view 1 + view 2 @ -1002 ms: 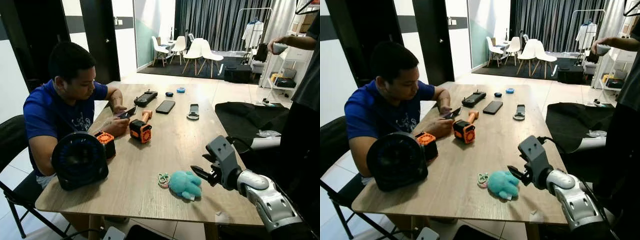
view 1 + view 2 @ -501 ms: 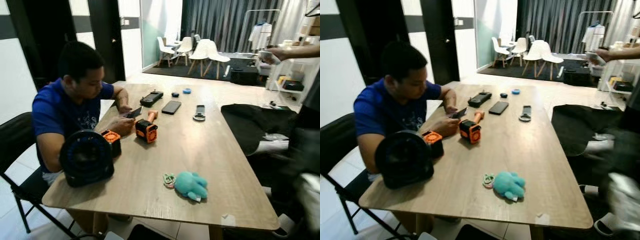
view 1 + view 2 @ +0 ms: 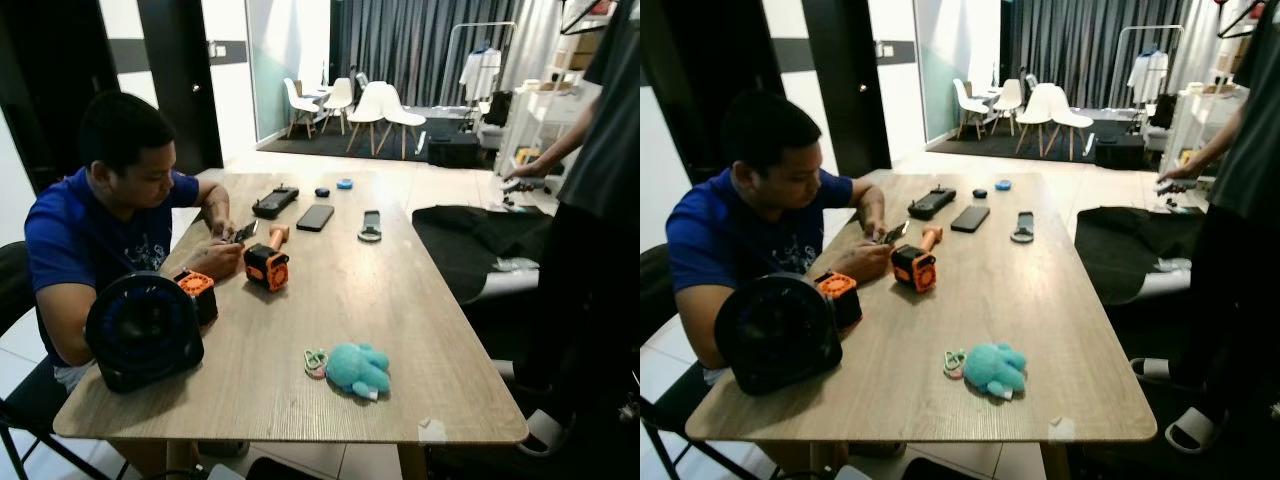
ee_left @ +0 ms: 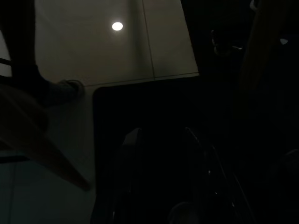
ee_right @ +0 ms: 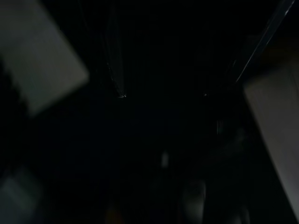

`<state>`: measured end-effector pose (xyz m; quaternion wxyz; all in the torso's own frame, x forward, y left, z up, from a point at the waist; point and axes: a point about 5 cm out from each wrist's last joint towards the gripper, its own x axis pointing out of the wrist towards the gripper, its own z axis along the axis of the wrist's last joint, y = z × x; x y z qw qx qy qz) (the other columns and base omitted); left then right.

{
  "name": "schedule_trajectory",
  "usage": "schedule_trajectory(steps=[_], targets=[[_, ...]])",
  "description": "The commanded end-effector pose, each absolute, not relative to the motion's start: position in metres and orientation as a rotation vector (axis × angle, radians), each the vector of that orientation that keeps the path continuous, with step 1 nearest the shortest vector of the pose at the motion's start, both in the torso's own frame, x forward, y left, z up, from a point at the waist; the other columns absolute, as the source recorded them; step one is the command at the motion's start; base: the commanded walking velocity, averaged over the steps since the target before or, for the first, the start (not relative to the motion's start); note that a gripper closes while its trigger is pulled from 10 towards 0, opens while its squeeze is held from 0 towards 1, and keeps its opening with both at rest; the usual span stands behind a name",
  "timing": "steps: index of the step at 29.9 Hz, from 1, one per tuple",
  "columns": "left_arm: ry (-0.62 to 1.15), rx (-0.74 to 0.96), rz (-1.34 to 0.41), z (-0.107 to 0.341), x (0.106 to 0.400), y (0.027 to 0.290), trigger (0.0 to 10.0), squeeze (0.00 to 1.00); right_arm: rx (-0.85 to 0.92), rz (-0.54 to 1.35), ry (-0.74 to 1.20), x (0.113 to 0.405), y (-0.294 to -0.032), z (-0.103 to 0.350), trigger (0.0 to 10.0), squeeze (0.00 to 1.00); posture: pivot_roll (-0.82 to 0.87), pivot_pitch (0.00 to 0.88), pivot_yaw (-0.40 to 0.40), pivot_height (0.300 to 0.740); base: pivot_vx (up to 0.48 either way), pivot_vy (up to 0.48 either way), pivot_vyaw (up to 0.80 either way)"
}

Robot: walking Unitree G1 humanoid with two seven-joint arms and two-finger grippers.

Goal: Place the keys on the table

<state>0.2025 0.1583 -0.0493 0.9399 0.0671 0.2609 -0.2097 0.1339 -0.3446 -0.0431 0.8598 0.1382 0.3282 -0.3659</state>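
Left pincer (image 4: 161, 131) is a dim outline in the left wrist view, over pale floor tiles (image 4: 117, 51) and a dark mat (image 4: 140, 107); whether it is open or closed cannot be told in the gloom.

Right pincer (image 5: 163, 95) is nearly black in the right wrist view, and again I cannot tell open from closed.

From the head camera, the wooden counter (image 3: 400, 300) runs away toward 12 o'clock. The keys (image 3: 315, 362) lie flat on it near the 6 o'clock edge, with a teal plush (image 3: 356, 369) touching them at their 3 o'clock side. At 9 o'clock from the keys, well apart, stands a black fan (image 3: 143, 333). An orange tool (image 3: 264, 266) sits toward 11 o'clock, and a phone (image 3: 315, 217) lies farther up toward 12. A seated person (image 3: 100, 230) in a blue shirt leans on the counter's 9 o'clock side, hands near the tool. Another person (image 3: 590, 200) stands off the 3 o'clock side.
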Motion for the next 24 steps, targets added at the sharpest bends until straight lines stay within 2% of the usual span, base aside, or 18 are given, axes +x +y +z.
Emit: schedule_trajectory(steps=[1,4,6,12,24], targets=[[0.571,0.163,-0.418,-0.053,0.199,0.163,10.0,0.0,0.267,-0.683,0.781,0.136,-0.318,-0.059,10.0,0.0,0.04,0.013,0.042,0.74,0.0,0.0,0.0],[0.593,0.178,-0.394,-0.055,0.199,0.164,10.0,0.0,0.211,-0.455,0.847,0.152,-0.257,-0.078,10.0,0.0,0.05,0.012,0.042,0.74,0.0,0.0,0.0],[0.598,0.179,-0.384,-0.056,0.2,0.164,10.0,0.0,0.157,-0.326,0.843,0.165,-0.235,-0.079,10.0,0.0,0.05,0.011,0.041,0.74,0.0,0.0,0.0],[0.605,0.155,-0.358,-0.056,0.201,0.163,10.0,0.0,0.116,-0.206,0.847,0.175,-0.215,-0.079,10.0,0.0,0.05,0.011,0.033,0.74,0.0,0.0,0.0],[0.618,0.108,-0.315,-0.057,0.202,0.162,10.0,0.0,0.098,-0.105,0.772,0.184,-0.203,-0.074,10.0,0.0,0.05,0.016,0.025,0.74,0.0,0.0,0.0]])
